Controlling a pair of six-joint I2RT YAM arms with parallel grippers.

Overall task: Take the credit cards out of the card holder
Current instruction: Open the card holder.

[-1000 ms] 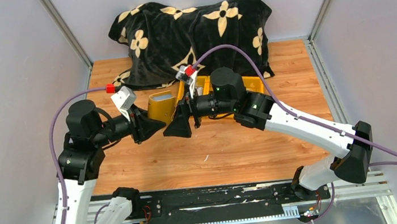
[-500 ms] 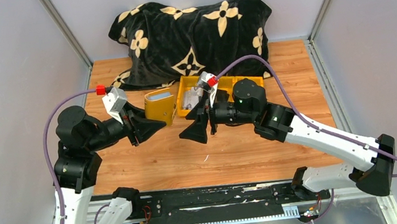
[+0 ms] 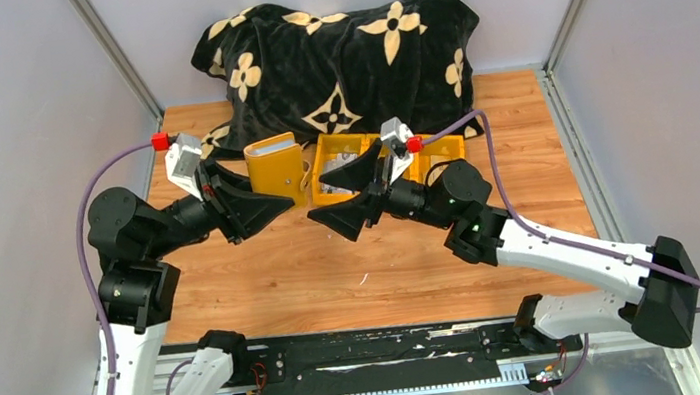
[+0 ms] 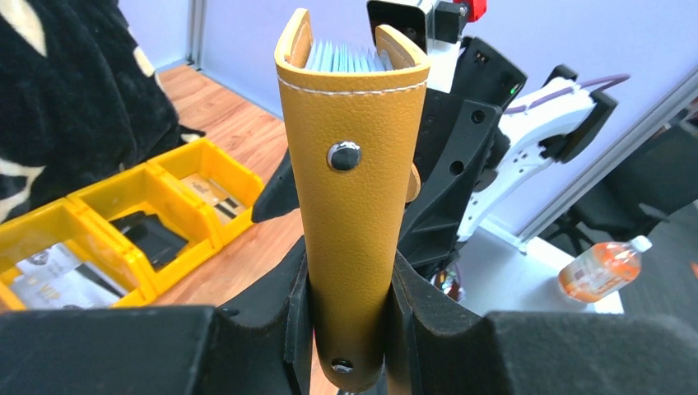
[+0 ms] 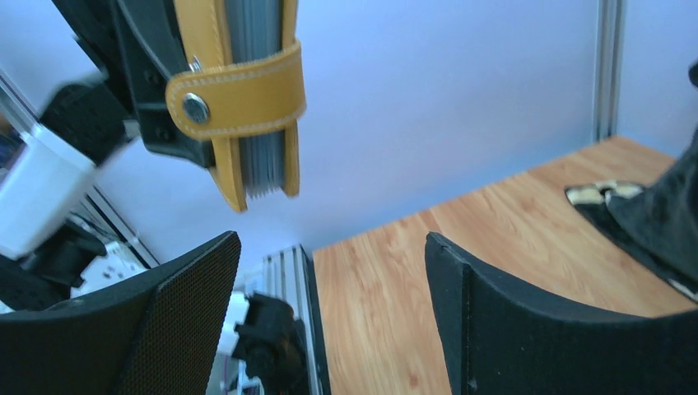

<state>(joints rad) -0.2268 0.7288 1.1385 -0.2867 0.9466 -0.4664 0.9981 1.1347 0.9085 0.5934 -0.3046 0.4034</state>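
Early stage: no card is out that I can see. Holder (image 4: 354,189) is off the table (image 3: 414,260), upright, just left of the bins (image 3: 445,148), with the left hand (image 4: 349,284) clamped on its lower half. Strap (image 5: 239,95) looks snapped across the side, so unsnapping and pulling all the cards are left, I'd judge. Blue-grey pockets (image 4: 350,59) show at the open top; can't tell cards from pocket edges. Right hand (image 5: 331,271) has its fingers wide apart and holds nothing. It sits at the bins' front-left, aimed at the holder and near it, not touching. Pale flat stuff lies in the left bin, unclear what. For room, there is bare table in front of the bins. The blanket (image 3: 338,48) crowds the bins' back edge, and the side walls are well apart from the bins.
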